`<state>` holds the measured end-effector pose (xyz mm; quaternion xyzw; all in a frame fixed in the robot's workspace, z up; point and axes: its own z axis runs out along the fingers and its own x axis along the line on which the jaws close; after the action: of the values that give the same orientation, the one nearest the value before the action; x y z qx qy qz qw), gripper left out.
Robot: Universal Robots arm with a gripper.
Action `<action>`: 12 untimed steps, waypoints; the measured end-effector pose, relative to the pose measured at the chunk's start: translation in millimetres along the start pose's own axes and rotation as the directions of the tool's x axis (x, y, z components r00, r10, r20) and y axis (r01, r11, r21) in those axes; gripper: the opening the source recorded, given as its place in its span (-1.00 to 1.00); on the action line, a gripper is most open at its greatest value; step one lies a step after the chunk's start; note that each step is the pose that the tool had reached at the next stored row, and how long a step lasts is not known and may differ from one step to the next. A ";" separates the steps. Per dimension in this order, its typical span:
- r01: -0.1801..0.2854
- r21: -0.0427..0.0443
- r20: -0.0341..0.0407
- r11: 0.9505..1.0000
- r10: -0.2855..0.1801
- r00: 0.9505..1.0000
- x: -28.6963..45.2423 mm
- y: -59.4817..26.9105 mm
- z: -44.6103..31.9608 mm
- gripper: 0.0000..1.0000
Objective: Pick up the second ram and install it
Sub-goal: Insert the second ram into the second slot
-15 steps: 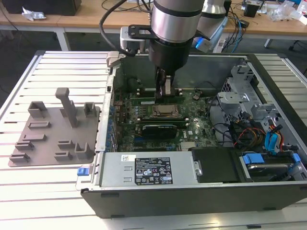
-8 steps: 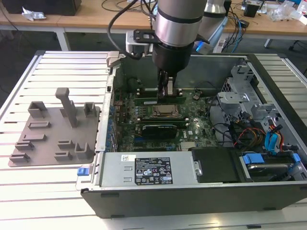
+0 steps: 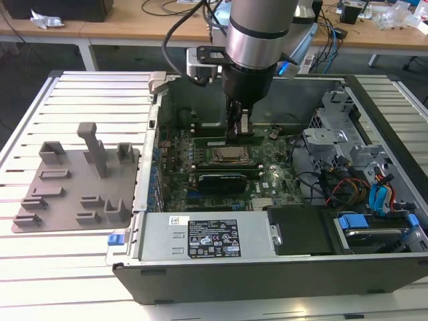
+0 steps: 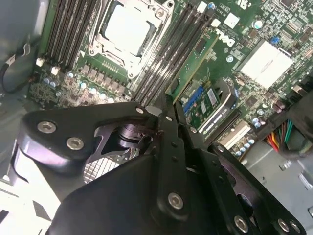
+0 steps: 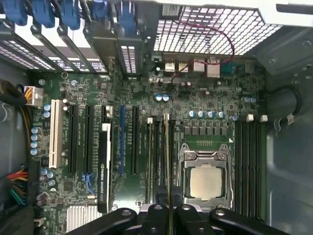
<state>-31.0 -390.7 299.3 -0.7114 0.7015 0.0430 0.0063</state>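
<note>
The second ram (image 3: 215, 142) is a thin green stick held on edge in the air above the black slot rails just in front of the CPU socket (image 3: 231, 156) on the motherboard, inside the open computer case. My gripper (image 3: 237, 134) reaches straight down from the arm and is shut on the stick near its middle. In the second wrist view the green board (image 4: 198, 61) with dark chips runs out from the gripper (image 4: 166, 110), parallel to the empty slots beside the socket (image 4: 128, 27). In the first wrist view the stick (image 5: 168, 156) appears edge-on between the fingers of the gripper (image 5: 169, 211).
A grey plastic holder tray (image 3: 73, 180) lies on the slatted table on the exterior view's left of the case. The power supply (image 3: 207, 237) fills the case's near side. The drive cage and its cables (image 3: 374, 194) crowd the exterior view's right. A black card (image 3: 221, 180) sits in front of the socket.
</note>
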 end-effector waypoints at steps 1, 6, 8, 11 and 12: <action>0.000 0.000 0.000 1.000 0.000 1.000 -0.3 -0.9 1.7 -0.73; 0.000 -0.001 0.000 1.000 0.000 1.000 -0.8 -3.0 10.2 -0.73; 0.000 -0.001 0.000 1.000 0.000 1.000 -1.4 -3.6 13.8 -0.73; 0.000 -0.001 0.000 1.000 0.000 1.000 -1.7 -3.9 18.1 -0.73; 0.000 -0.001 0.000 1.000 0.000 1.000 -1.9 -4.0 19.9 -0.73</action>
<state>-28.1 -387.4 279.4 -0.7113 0.7015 0.0433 0.0060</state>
